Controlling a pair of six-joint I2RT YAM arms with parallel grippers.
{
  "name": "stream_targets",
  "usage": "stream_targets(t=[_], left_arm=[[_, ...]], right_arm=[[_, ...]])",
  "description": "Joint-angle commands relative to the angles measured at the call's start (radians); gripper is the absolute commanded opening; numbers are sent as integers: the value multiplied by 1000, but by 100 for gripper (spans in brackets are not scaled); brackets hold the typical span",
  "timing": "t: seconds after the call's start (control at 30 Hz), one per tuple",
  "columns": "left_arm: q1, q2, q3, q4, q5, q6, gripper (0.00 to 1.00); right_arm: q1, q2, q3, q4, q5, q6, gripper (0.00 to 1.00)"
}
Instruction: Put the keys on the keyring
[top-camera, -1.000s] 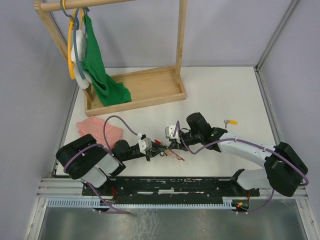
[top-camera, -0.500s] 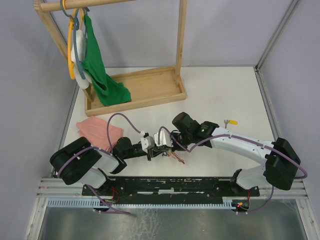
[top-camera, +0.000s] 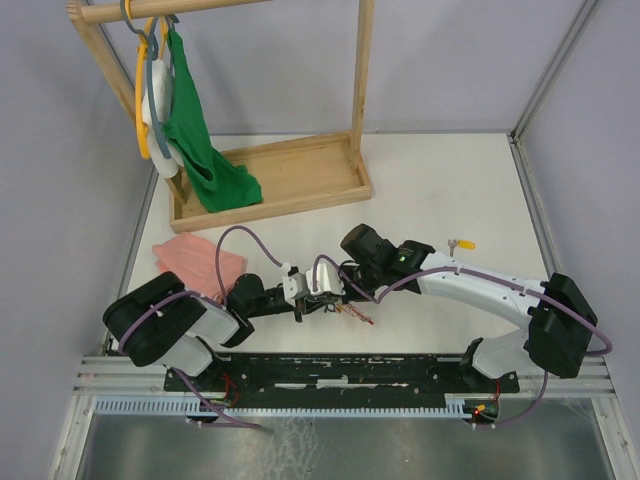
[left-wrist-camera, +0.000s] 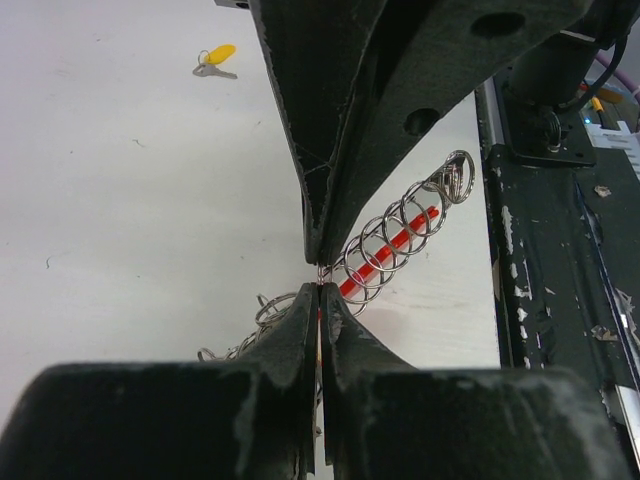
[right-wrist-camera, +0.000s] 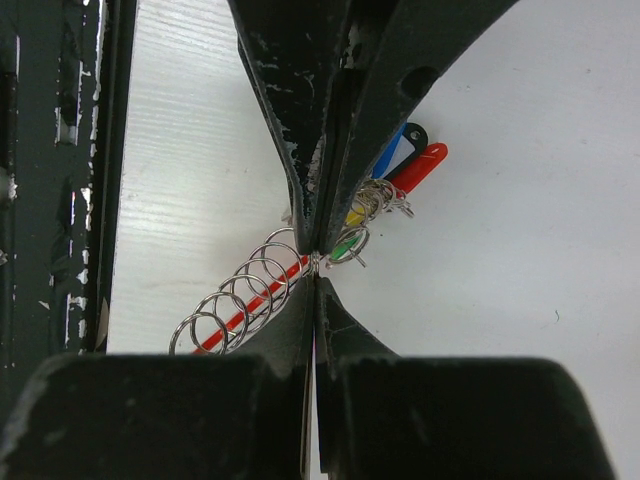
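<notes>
Left tool (left-wrist-camera: 318, 292): jaws pressed flat together with no gap, tips pointing up at the middle of the left wrist view.
Right tool (right-wrist-camera: 314, 287): jaws likewise closed tight. In the left wrist view it hung from the top of the frame, tip to tip with the left tool.
Grip: a thin wire of the keyring (left-wrist-camera: 395, 232) lay right where the two pairs of tips met. Whether either tool nipped it could not be told.
Keyring: a coil of silver loops on the counter (top-camera: 450, 180), running from the tips toward the upper right of the left wrist view. In the top view it sat low and centre, just right of the tools.
Red rod (left-wrist-camera: 385, 263): lay lengthwise inside the coil.
Green key (right-wrist-camera: 346, 245): just right of centre in the right wrist view, beside the tips, with its green head showing through a loop at the coil's end.
Yellow key (top-camera: 462, 243): alone on the counter, right of centre in the top view, well apart from the keyring.
Blue tag (right-wrist-camera: 405, 148), red tag (right-wrist-camera: 422, 167): side by side, up and right of the green key, in the same bunch.
Rack (top-camera: 270, 185): wooden, upper left of the top view, with a green cloth (top-camera: 195, 130) hanging on it.
Pink cloth (top-camera: 195, 262): on the counter at left, beside the left arm.
</notes>
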Motion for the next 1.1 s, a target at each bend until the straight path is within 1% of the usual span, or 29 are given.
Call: stream_targets(t=[0.0,0.07,0.13,0.27,0.33,0.43,0.53,0.87,1.07], left_arm=[[-9,32,8,103,-30,22,3],[-8,43,-9,166,-45,12,3],[-8,60,-21,211,-51,6,3],[-8,75,-33,259,-51,0,3],[-10,79,-37,273,-51,2,3],[-8,84,-44,304,-49,2,3],[-9,82,-50,321,-46,2,3],[-8,106,-52,380,-33,-11,3],[-9,98,-50,380,-33,-12,3]], right_arm=[[16,-55,-39,159,-18,9,3],[-3,-90,-81,202,-27,21,8],[-38,-137,-131,252,-72,36,13],[-119,-236,-241,353,-147,79,24],[-142,-271,-295,413,-164,99,27],[-161,-274,-349,496,-201,131,28],[-171,-260,-378,544,-211,139,29],[-175,-206,-404,627,-295,165,30],[-175,-177,-409,652,-327,175,30]])
